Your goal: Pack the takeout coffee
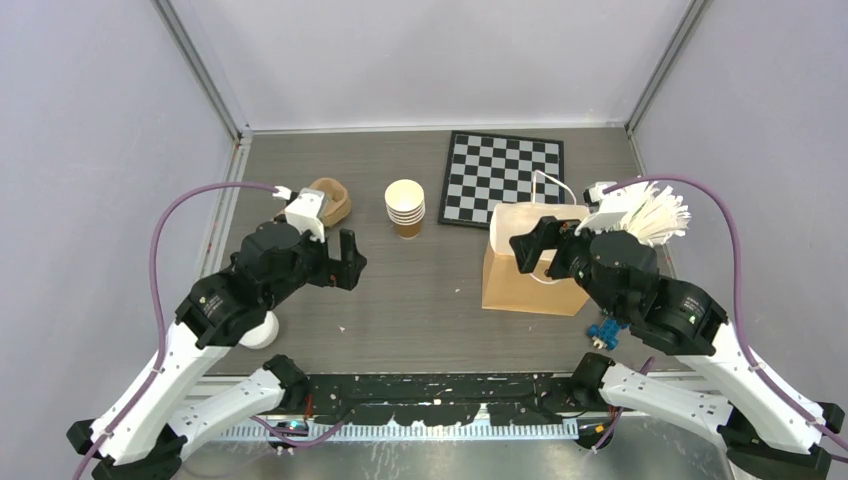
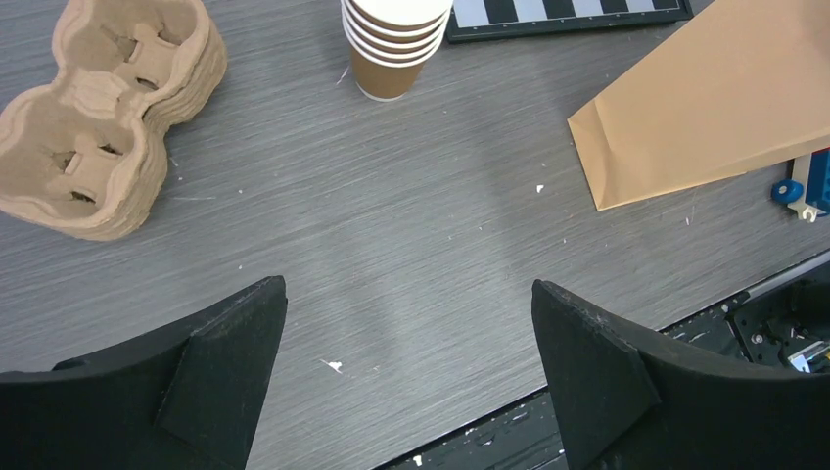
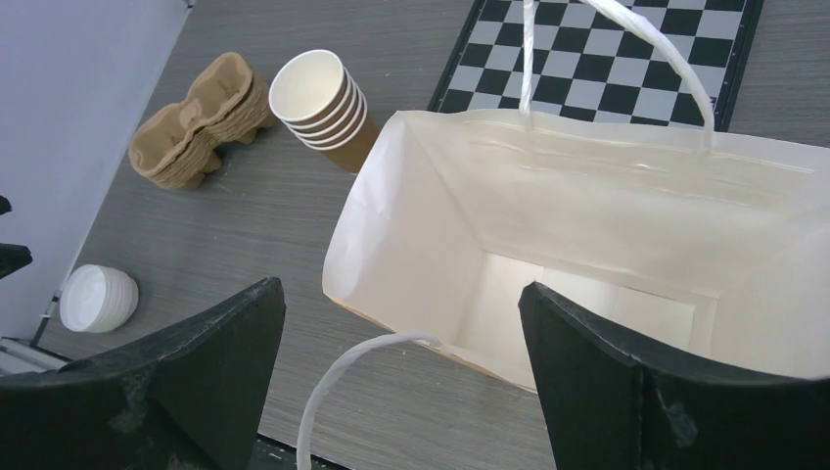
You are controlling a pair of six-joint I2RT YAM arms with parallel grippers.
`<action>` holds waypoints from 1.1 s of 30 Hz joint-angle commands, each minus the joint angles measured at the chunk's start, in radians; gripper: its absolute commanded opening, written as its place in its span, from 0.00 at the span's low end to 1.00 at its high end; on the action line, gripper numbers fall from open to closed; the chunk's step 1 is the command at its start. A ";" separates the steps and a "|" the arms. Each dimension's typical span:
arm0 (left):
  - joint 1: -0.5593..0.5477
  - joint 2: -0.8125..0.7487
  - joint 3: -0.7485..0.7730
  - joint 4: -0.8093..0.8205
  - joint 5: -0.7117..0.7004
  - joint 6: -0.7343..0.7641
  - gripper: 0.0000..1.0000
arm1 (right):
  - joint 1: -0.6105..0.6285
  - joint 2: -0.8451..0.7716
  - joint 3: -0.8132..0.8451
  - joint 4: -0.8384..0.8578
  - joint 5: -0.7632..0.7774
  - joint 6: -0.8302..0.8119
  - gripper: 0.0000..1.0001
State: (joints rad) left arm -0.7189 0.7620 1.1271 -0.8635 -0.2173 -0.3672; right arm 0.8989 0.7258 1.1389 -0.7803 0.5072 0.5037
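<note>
Status, near to far: left gripper point(image 2: 406, 304) hangs above the grey table point(image 1: 420, 310) with its jaws spread wide and only tabletop between them. Beside that arm's elbow we see a white stack of lids point(image 3: 98, 297), half hidden under the arm from the top camera. On the right near edge a small blue part point(image 1: 603, 333) lies just beside the bag's corner.

Right gripper point(image 3: 401, 294) is also spread wide and grips nothing. It sits over the open mouth of the brown paper bag point(image 1: 530, 280), which stands upright with one white handle up and the other folded down over the front. Looking down inside the bag, we see only pale lining and the folded bottom. A bundle of white paper strips point(image 1: 655, 213) sits behind the right wrist.

Further back, mid-table, is the stack of lidless tan cups point(image 1: 405, 208). Left of it is a pile of pulp cup carriers point(image 2: 108, 117), well apart from the bag. The checkerboard point(image 1: 503, 180) lies flat at the far side, right behind the bag.

We cannot tell where the takeout coffee is: none of the three views shows a capped cup we can pick out.
</note>
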 commanded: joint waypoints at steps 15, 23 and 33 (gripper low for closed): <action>-0.001 0.174 0.083 0.033 -0.161 0.026 0.89 | 0.000 -0.070 0.014 0.061 -0.091 -0.009 0.93; -0.001 0.173 0.118 0.153 -0.211 0.075 0.95 | 0.000 -0.072 0.012 0.045 -0.021 0.016 0.93; 0.336 0.592 0.280 0.153 0.079 0.012 0.64 | 0.000 -0.101 0.002 0.081 -0.200 -0.004 0.91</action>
State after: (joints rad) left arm -0.5014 1.2289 1.3800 -0.7567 -0.3695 -0.3004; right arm 0.8989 0.6483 1.1378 -0.7624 0.3973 0.5064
